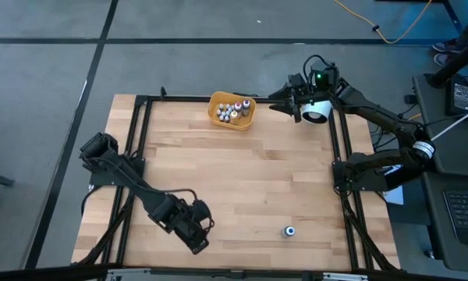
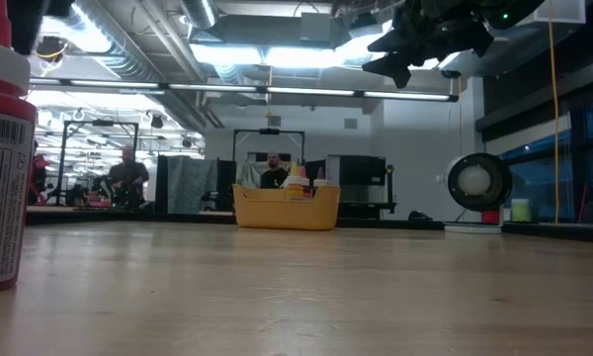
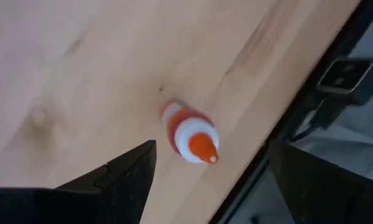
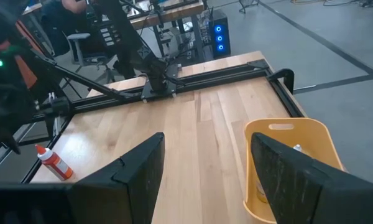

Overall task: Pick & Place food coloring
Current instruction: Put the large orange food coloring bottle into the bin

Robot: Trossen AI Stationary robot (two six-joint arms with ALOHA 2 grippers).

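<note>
A small food coloring bottle [image 3: 189, 134], red with a white collar and an orange tip, stands on its base on the wood near the table's front left. My left gripper [image 3: 212, 152] hangs above it, open, pointing steeply down with one finger on either side and clear of it. In the high view the left gripper [image 1: 199, 232] hides this bottle. The right wrist view shows the bottle [image 4: 55, 163] too. Another bottle with a blue top [image 1: 288, 231] stands near the front edge. The orange bowl [image 1: 232, 111] at the far side holds several bottles. My right gripper [image 1: 279, 105] waits open beside it.
A big white cylinder [image 1: 315, 114] sits at the far right by the right arm. Black frame rails [image 1: 137, 156] run along the table's edges. A red-labelled bottle [image 2: 0, 148] looms at the left of the low view. Bare wood [image 1: 242, 179] lies between bowl and front edge.
</note>
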